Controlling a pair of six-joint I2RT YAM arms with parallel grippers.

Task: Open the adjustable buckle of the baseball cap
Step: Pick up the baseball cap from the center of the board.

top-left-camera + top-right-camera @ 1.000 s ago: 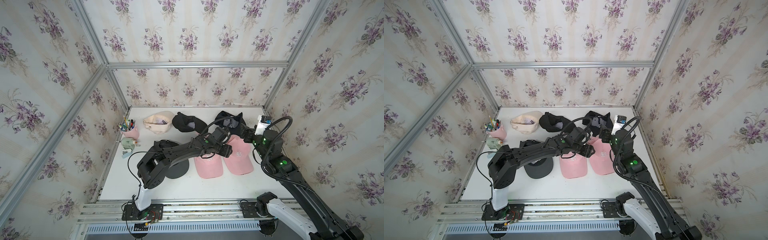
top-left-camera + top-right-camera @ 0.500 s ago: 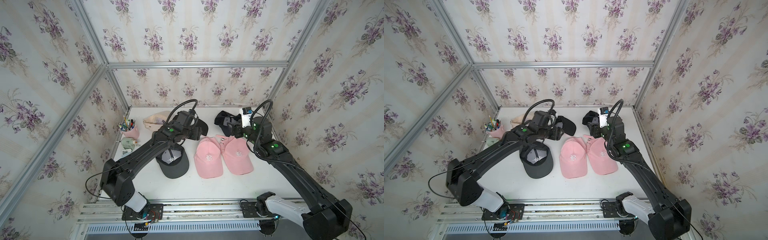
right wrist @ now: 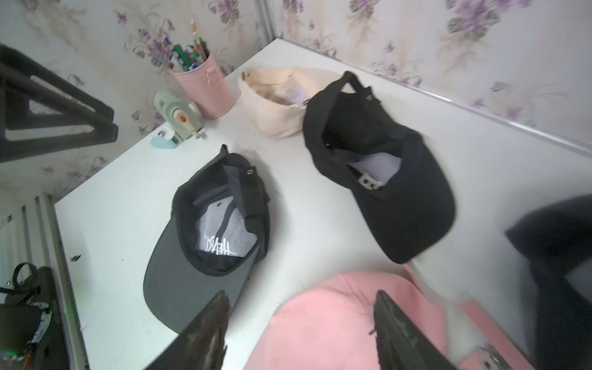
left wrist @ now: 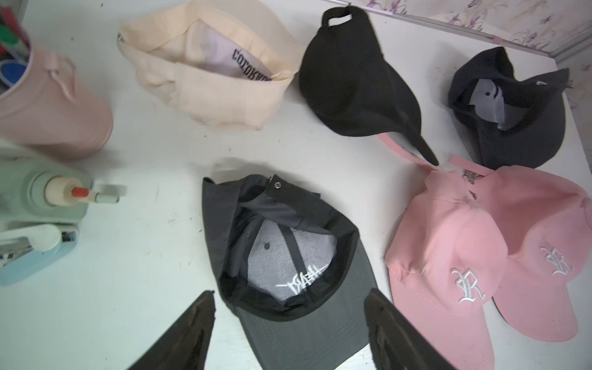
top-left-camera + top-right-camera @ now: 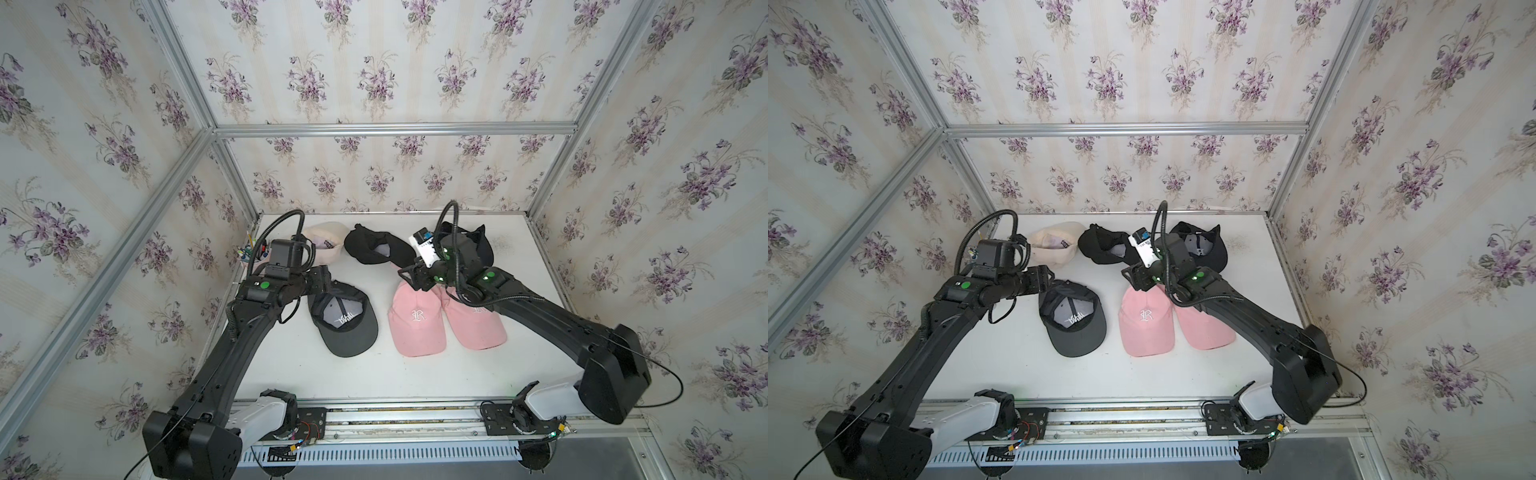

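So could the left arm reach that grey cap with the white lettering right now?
Probably yes: the left gripper is open and pointed at the grey cap close by, with nothing between them.

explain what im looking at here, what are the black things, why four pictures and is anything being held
This is a robot: two black arms at a white table, each ending in a two-fingered gripper. Two pictures come from twin cameras overhead, so they nearly match. The other two come from a camera on each wrist, looking past the jaws. On the table lie six baseball caps: a grey cap lying inside up, a pink cap partly over a second pink cap, a black cap, a dark cap and a cream cap. A pen cup stands in a corner. The left gripper hovers by the grey cap, the right gripper above the pink ones. Both are open, holding nothing.
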